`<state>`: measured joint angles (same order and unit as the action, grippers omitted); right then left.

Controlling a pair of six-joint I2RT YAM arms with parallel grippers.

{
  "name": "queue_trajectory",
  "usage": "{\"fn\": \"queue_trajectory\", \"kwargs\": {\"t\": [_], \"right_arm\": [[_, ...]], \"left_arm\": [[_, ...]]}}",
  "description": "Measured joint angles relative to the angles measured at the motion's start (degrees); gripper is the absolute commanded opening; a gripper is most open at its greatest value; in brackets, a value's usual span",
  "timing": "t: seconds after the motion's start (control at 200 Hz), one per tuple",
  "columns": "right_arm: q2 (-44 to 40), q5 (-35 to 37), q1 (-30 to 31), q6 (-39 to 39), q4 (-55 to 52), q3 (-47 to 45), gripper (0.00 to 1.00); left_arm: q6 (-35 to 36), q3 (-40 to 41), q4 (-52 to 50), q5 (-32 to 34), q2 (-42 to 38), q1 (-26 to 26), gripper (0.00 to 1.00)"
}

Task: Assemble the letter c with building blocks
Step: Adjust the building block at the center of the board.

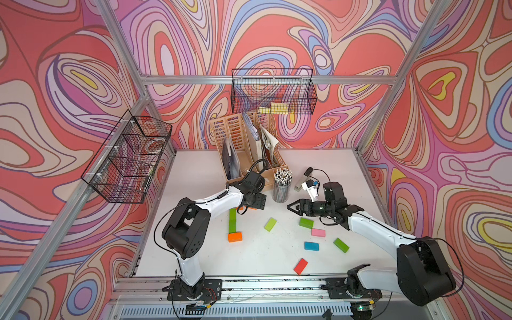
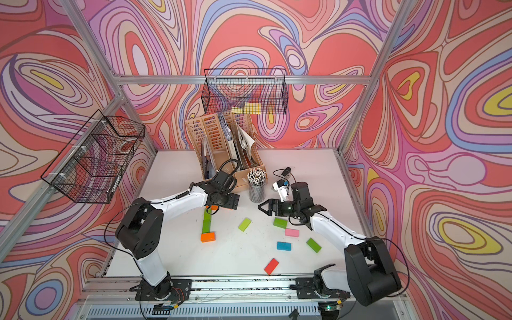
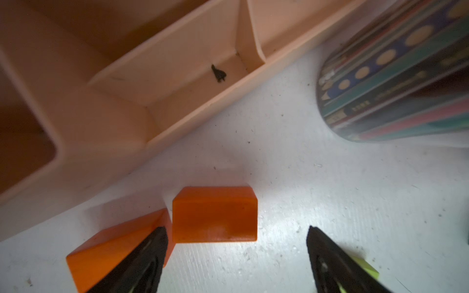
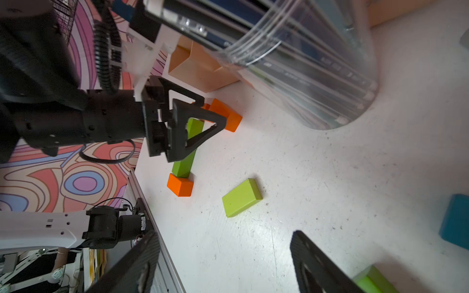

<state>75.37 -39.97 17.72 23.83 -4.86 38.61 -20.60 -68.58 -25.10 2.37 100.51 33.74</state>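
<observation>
L gripper (image 3: 236,227) wide open, empty; small solid orange brick (image 3: 214,215) lies just ahead of its fingers, beside a 2nd, skewed orange brick (image 3: 114,248), at far end of green brick spine (image 1: 232,220). We'd square both flush, slowly (beige plastic organiser (image 3: 177,83) close behind). R gripper (image 4: 225,233) open, empty, over white table (image 4: 304,177).

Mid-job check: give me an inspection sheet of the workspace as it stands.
Surface: white table, lightly speckled.
Job's things: green column, orange block at its near end, orange pair at its far end; loose green blocks, pink, blue, red on the right arm's side.
Clutter: pencil cup, file holder, stapler at the back.
Grippers: left gripper open over the orange pair; right gripper open, empty.
Cables: black cable looped above the left wrist.
Surroundings: two wire baskets on the frame; patterned walls.
</observation>
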Motion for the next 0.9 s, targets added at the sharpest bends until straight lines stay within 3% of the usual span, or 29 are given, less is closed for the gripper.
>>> {"fn": "queue_trajectory", "kwargs": {"t": [0.265, 0.631, 0.896], "right_arm": [[2.1, 8.9, 1.8, 0.0, -3.3, 2.4, 0.75], [13.5, 20.1, 12.2, 2.8, -1.4, 13.6, 0.74], [23.5, 21.5, 17.3, -6.8, -2.6, 26.2, 0.74]], "left_arm": [[-1.6, 5.7, 0.1, -2.2, -12.6, -1.4, 0.88], [-5.0, 20.1, -3.0, -7.4, -26.3, -13.1, 0.87], [-5.3, 27.5, -2.7, -9.8, -31.9, -17.9, 0.88]]}}
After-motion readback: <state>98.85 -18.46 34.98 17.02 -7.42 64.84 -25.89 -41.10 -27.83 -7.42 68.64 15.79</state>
